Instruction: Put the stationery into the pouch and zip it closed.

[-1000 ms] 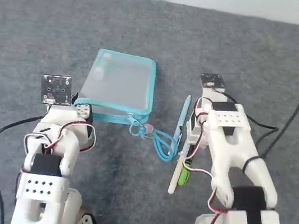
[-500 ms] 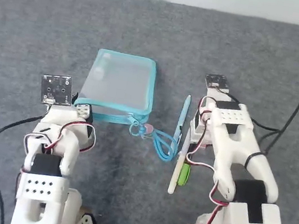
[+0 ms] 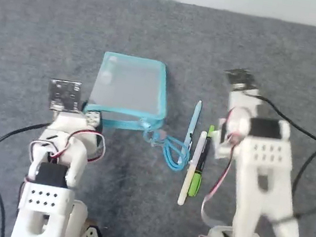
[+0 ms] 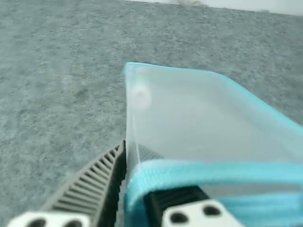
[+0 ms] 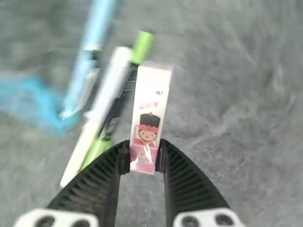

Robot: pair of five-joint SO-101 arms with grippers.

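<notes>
A clear pouch (image 3: 128,88) with turquoise trim is at the table's middle, its near edge held up off the table. My left gripper (image 4: 135,165) is shut on its near zip edge (image 4: 199,171), at the corner away from the pull. Right of the pouch lie a blue pen (image 3: 194,124), a white pen (image 3: 192,169) and a green highlighter (image 3: 199,172), close together. My right gripper (image 5: 144,152) is shut on a small pink and white eraser (image 5: 149,118), held above the carpet just beside those pens (image 5: 102,109). The right arm (image 3: 256,143) stands over that spot.
A turquoise cord (image 3: 171,150) loops from the pouch's zip pull toward the pens. Grey carpet (image 3: 52,29) covers the table, open at the left and far side. Black cables (image 3: 305,139) trail by both arm bases.
The right arm has risen and swung off the pens with the eraser in its grip, so the white pen and highlighter now show in full. The pouch's near edge shifted slightly.
</notes>
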